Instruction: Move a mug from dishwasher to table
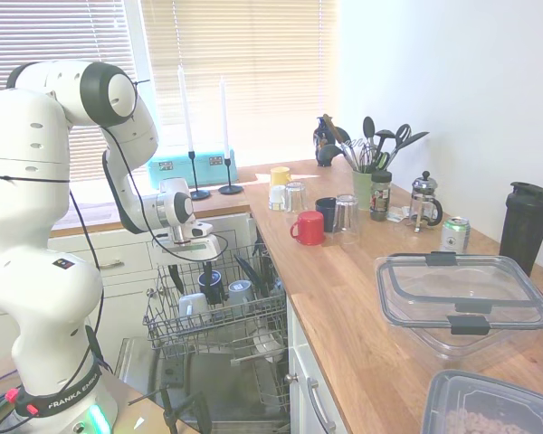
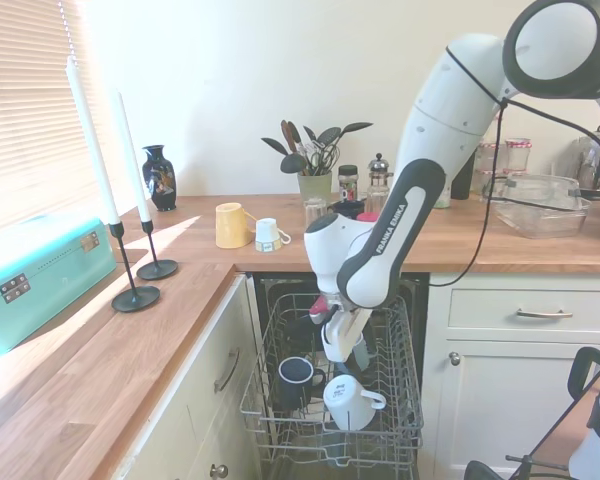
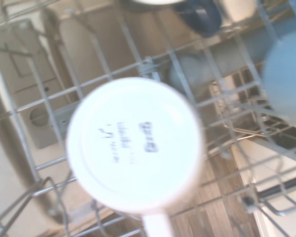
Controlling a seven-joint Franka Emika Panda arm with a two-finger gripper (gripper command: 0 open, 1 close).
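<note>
Mug (image 2: 351,402): small, plain white ceramic, one loop handle. It stood upside down in the front of the dishwasher's (image 2: 280,445) grey wire rack, base up, handle pointing toward 3 o'clock in the second exterior view. The wrist view showed its round flat base (image 3: 135,143) with faint grey print, slightly blurred, the handle leaving at 6 o'clock. No chips or marks could be made out.

Status: task barely begun, as judged. The mug had not left the rack; lifting it and setting it on the tabletop (image 1: 362,298) remained.

Gripper (image 2: 341,340): poised just above the mug, at its 11 o'clock in the second exterior view, apart from it and holding nothing; the fingers were spread.

Neighbours: dark navy mug (image 2: 296,377) just beside the white one at 9 o'clock; red mug (image 1: 309,228) on the tabletop.
</note>
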